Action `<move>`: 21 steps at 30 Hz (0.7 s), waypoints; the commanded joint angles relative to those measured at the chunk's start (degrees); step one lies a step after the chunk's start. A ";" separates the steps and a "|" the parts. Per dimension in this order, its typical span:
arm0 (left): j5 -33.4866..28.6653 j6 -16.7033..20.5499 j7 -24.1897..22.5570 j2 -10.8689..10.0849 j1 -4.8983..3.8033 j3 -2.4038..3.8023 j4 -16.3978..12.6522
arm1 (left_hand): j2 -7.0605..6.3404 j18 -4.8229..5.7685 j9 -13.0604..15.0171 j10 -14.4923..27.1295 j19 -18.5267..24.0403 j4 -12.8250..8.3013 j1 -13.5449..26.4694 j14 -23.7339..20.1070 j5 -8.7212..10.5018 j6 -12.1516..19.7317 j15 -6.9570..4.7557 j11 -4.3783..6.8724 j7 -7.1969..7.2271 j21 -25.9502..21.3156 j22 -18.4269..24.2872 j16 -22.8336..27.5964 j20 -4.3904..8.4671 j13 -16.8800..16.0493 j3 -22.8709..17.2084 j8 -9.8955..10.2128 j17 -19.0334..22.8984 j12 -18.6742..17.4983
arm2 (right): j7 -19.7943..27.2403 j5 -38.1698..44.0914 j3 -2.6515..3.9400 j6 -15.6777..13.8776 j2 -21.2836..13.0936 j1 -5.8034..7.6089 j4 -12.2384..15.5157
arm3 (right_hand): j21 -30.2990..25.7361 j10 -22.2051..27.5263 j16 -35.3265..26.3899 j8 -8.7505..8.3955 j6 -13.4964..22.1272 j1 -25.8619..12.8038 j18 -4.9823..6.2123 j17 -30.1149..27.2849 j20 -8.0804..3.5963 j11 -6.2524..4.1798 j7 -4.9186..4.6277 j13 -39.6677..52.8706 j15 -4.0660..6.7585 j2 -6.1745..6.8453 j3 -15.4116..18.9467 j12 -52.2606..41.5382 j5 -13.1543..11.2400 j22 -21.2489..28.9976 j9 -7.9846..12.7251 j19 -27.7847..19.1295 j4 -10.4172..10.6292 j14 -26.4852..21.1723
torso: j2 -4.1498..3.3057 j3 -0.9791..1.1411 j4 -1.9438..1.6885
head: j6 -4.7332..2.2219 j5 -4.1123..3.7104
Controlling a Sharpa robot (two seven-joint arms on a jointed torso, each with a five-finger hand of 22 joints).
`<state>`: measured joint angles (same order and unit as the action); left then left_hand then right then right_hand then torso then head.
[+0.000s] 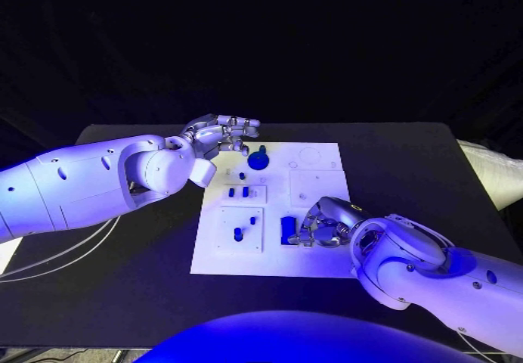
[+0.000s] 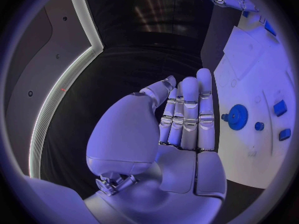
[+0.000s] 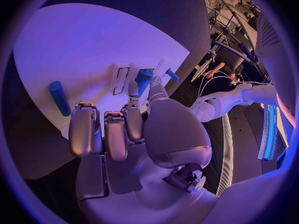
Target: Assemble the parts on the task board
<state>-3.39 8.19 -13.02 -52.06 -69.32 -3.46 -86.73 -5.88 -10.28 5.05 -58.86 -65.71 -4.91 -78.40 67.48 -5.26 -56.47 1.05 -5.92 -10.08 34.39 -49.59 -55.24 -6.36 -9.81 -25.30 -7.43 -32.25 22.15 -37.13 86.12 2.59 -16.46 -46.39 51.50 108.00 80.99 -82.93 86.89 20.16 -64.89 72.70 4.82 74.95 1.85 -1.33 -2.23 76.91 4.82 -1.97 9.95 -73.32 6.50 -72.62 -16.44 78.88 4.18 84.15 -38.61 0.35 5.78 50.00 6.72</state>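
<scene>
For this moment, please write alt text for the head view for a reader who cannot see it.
A white task board lies mid-table on a black table, with small blue parts on it, including a round gear. The right hand rests over the board's near side by a blue block; the left hand hovers empty at the far left corner.

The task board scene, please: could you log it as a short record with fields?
board: white task board on the black table
gear: blue gear lying at the board's far end
left hand: left hand above the board's far left corner, holding nothing
right hand: right hand over the board's near part, beside a blue block; grip unclear
</scene>
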 commanded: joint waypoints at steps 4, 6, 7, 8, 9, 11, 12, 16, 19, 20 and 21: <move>0.12 -1.09 -0.18 0.03 -0.01 0.03 -0.08 | 0.47 -0.18 -0.06 0.38 0.09 -0.07 -0.03 -0.54 -0.38 0.53 -0.03 0.07 -0.01 -0.18 0.06 -0.40 -0.31 -0.06 0.27 -0.19 0.09 0.39 | 0.66 0.96 -0.01 0.58 0.82 -0.13 -1.04 | -0.13 -0.20 0.26 0.09 0.34 2.75 -1.00 9.67 -0.40 -0.55 0.03 -0.41 0.39 -3.65 -0.49 0.04 -0.39 -0.10 -0.08 0.10 0.20 4.79 | 0.00 0.00 -0.10 | 0.00 -0.02; 0.12 -1.10 -0.17 0.02 -0.01 0.03 -0.08 | 0.47 -0.18 -0.06 0.38 0.09 -0.07 -0.03 -0.54 -0.38 0.53 -0.03 0.07 -0.01 -0.18 0.06 -0.40 -0.31 -0.06 0.27 -0.19 0.09 0.39 | 0.71 0.91 -0.01 0.21 0.74 -0.14 -1.00 | -0.13 -0.22 0.24 0.07 0.34 2.40 -1.00 9.65 -0.40 -0.52 0.00 -0.39 0.37 -3.75 -0.48 0.06 -0.34 -0.11 -0.09 0.11 0.39 4.79 | 0.00 0.02 -0.12 | 0.00 -0.02; 0.12 -1.10 -0.18 0.02 -0.01 0.03 -0.08 | 0.47 -0.18 -0.06 0.38 0.09 -0.07 -0.03 -0.54 -0.38 0.53 -0.03 0.07 -0.01 -0.18 0.06 -0.40 -0.31 -0.06 0.27 -0.19 0.09 0.39 | 0.77 0.89 -0.01 -0.06 0.59 -0.15 -0.90 | -0.14 -0.23 0.23 0.06 0.35 2.18 -1.00 9.64 -0.39 -0.51 -0.02 -0.38 0.35 -3.73 -0.42 0.06 -0.28 -0.10 -0.09 0.10 0.51 4.78 | 0.02 0.01 -0.10 | 0.00 -0.07; 0.12 -1.11 -0.18 0.01 -0.01 0.03 -0.07 | 0.47 -0.18 -0.06 0.38 0.09 -0.07 -0.03 -0.54 -0.38 0.53 -0.03 0.07 -0.01 -0.18 0.06 -0.40 -0.31 -0.06 0.27 -0.19 0.09 0.39 | 0.89 0.85 -0.01 -0.46 0.32 -0.15 -0.68 | -0.15 -0.23 0.22 0.04 0.36 1.69 -1.00 9.62 -0.38 -0.47 -0.06 -0.39 0.32 -3.62 -0.26 0.11 -0.07 -0.08 -0.11 0.08 0.77 4.78 | 0.04 -0.01 -0.09 | 0.00 -0.14; 0.12 -1.10 -0.18 -0.01 -0.01 0.03 -0.06 | 0.47 -0.18 -0.06 0.38 0.09 -0.07 -0.03 -0.54 -0.38 0.53 -0.03 0.07 -0.01 -0.18 0.06 -0.40 -0.31 -0.06 0.27 -0.19 0.09 0.39 | 1.13 0.72 -0.01 -0.97 -0.09 -0.15 -0.35 | -0.16 -0.20 0.20 0.01 0.39 1.06 -1.00 9.57 -0.35 -0.41 -0.12 -0.44 0.28 -3.39 0.00 0.23 0.34 -0.08 -0.11 0.09 1.09 4.77 | 0.06 -0.03 -0.06 | 0.00 -0.15; 0.12 -1.10 -0.19 -0.07 -0.01 0.03 -0.05 | 0.47 -0.18 -0.06 0.38 0.09 -0.07 -0.03 -0.54 -0.38 0.53 -0.03 0.07 -0.01 -0.18 0.06 -0.40 -0.31 -0.06 0.27 -0.19 0.09 0.39 | 1.96 0.05 0.01 -2.22 -1.25 -0.16 0.65 | -0.18 -0.01 0.09 -0.13 0.58 -0.27 -1.00 9.40 -0.28 -0.27 -0.27 -0.72 0.17 -2.78 0.66 0.69 1.83 -0.07 -0.11 0.07 1.84 4.73 | 0.10 -0.05 0.03 | 0.00 0.00; 0.12 -1.10 -0.18 -0.10 -0.01 0.03 -0.04 | 0.47 -0.18 -0.06 0.38 0.09 -0.07 -0.03 -0.54 -0.38 0.53 -0.03 0.07 -0.01 -0.18 0.06 -0.40 -0.31 -0.06 0.27 -0.19 0.09 0.39 | 2.49 -0.45 0.03 -2.95 -2.02 -0.16 1.28 | -0.21 0.12 0.02 -0.22 0.71 -0.90 -0.99 9.26 -0.23 -0.19 -0.37 -0.89 0.11 -2.48 1.02 0.98 2.65 -0.04 -0.10 0.05 2.23 4.70 | 0.11 -0.04 0.07 | 0.00 0.03; 0.12 -1.08 -0.14 -0.23 0.00 0.01 0.02 | 0.47 -0.18 -0.06 0.38 0.09 -0.07 -0.03 -0.54 -0.38 0.53 -0.03 0.07 -0.01 -0.18 0.06 -0.40 -0.31 -0.06 0.27 -0.19 0.09 0.39 | 6.86 -4.29 0.22 -6.05 -5.93 0.01 4.03 | -0.66 1.35 -0.37 -1.70 2.94 -1.59 -0.86 8.61 0.07 0.51 -1.29 -2.59 -0.36 -1.75 1.75 3.46 4.36 0.68 0.40 -0.47 2.82 4.56 | 0.16 -0.05 0.19 | 0.00 -0.29; 0.12 -1.09 -0.16 -0.22 0.00 -0.02 0.11 | 0.50 -0.19 -0.07 0.43 0.10 -0.12 -0.09 -0.58 -0.39 0.54 -0.03 0.07 -0.01 -0.21 0.07 -0.41 -0.31 -0.06 0.26 -0.23 0.14 0.47 | 9.66 -5.83 0.34 -7.37 -9.11 0.51 5.39 | -1.25 2.46 -0.74 -3.65 4.98 0.64 -0.67 8.00 0.69 1.38 -2.32 -3.79 -1.12 -2.33 0.93 5.33 5.96 1.58 1.10 -1.14 1.89 4.43 | 0.32 -0.06 0.36 | 0.00 -0.47; 0.12 -1.09 -0.17 -0.21 0.00 -0.04 0.14 | 0.50 -0.19 -0.07 0.43 0.10 -0.12 -0.09 -0.58 -0.39 0.54 -0.03 0.07 -0.01 -0.21 0.07 -0.41 -0.31 -0.06 0.26 -0.23 0.14 0.47 | 10.17 -5.76 0.37 -7.49 -10.06 0.76 5.52 | -1.34 2.70 -0.82 -4.29 5.39 1.40 -0.65 7.88 0.92 1.58 -2.60 -4.03 -1.32 -2.48 0.63 5.73 6.09 1.69 1.34 -1.24 1.53 4.40 | 0.37 -0.07 0.43 | 0.00 -0.52; 0.12 -1.09 -0.18 -0.20 0.00 -0.05 0.16 | 0.48 -0.19 -0.07 0.44 0.10 -0.12 -0.08 -0.59 -0.38 0.55 -0.03 0.06 -0.01 -0.21 0.07 -0.41 -0.31 -0.06 0.27 -0.24 0.14 0.48 | 10.58 -5.58 0.40 -7.38 -10.94 1.01 5.51 | -1.41 2.87 -0.86 -4.96 6.03 2.19 -0.62 7.83 1.04 1.77 -2.84 -4.22 -1.43 -2.55 0.34 6.04 6.24 1.77 1.59 -1.30 1.10 4.39 | 0.42 -0.08 0.50 | -0.09 -0.62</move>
<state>-3.39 8.10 -12.92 -52.34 -69.32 -3.54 -86.54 -5.88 -10.28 5.06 -58.86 -65.71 -4.91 -78.40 67.27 -5.26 -56.47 0.85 -5.92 -10.08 34.39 -49.60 -55.49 -6.36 -9.80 -25.30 -7.43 -32.16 22.42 -31.17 82.65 2.94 -21.21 -56.94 52.34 113.39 79.88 -80.06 86.21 15.43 -59.13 74.39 4.83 74.93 2.89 0.27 -5.07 85.02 3.76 -4.38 10.33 -67.32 12.55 -70.91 -14.93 77.84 5.54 84.11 -38.34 0.30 6.05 49.99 6.27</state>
